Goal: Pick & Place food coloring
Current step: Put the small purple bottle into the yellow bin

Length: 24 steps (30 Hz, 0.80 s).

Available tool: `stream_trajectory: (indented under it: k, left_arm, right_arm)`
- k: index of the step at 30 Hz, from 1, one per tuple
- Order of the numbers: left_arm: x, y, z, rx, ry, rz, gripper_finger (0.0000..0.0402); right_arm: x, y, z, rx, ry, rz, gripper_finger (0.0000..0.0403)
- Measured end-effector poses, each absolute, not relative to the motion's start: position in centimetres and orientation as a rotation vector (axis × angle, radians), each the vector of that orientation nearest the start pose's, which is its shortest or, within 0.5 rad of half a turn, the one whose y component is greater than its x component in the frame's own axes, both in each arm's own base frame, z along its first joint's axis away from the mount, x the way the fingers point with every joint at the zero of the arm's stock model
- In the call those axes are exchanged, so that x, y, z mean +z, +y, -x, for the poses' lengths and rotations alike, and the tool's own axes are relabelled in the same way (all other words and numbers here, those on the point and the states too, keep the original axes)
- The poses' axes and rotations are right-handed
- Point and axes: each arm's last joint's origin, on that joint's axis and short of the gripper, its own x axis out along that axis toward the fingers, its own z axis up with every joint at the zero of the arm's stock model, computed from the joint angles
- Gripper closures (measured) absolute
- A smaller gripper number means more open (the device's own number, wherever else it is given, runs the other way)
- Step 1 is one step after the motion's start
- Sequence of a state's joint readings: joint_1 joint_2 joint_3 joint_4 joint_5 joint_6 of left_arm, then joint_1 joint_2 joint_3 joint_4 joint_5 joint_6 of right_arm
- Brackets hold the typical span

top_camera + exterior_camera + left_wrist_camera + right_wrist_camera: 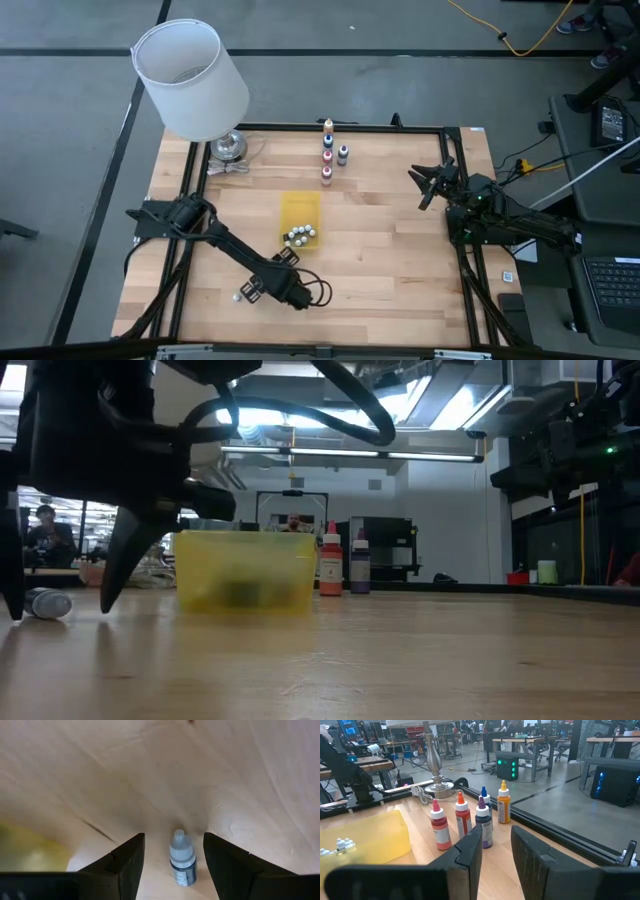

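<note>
One tiny dropper bottle [182, 864], white-capped with dark contents, lies on its side on the bare wood near the table's near-left part [237, 296]. My left gripper [173, 840] is open and lowered around it, one finger on each side, touching neither side; the low view shows the same bottle [45, 603] between the fingers [118, 565]. Several more white-capped tiny bottles [300, 237] lie in the near end of the yellow translucent tray [299, 212]. My right gripper [497, 847] is mostly shut and waits above the table's right part [430, 185].
Several taller dye bottles [463, 820] stand upright in a cluster by the far edge [328, 155]. A lamp with a white shade [190, 78] and metal base [228, 147] stands at the far-left corner. A black frame [470, 290] borders the table.
</note>
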<state>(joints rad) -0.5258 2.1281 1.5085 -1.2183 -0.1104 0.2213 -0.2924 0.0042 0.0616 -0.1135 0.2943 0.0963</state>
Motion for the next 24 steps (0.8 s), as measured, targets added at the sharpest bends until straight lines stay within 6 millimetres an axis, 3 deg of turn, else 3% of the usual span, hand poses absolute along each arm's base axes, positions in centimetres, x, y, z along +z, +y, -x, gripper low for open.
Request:
stream_trajectory:
  k: [13,24]
  left_arm:
    - [14.2,-17.0,-32.3,-0.431,1.788,-0.684,0.0274]
    - [14.2,-16.9,-32.4,-0.492,1.805,-0.593,0.0284]
  right_arm:
    - [17.3,-3.5,-8.6,-0.589,0.029,-0.094,0.0297]
    - [17.3,-3.5,-8.6,-0.588,0.029,-0.094,0.0297]
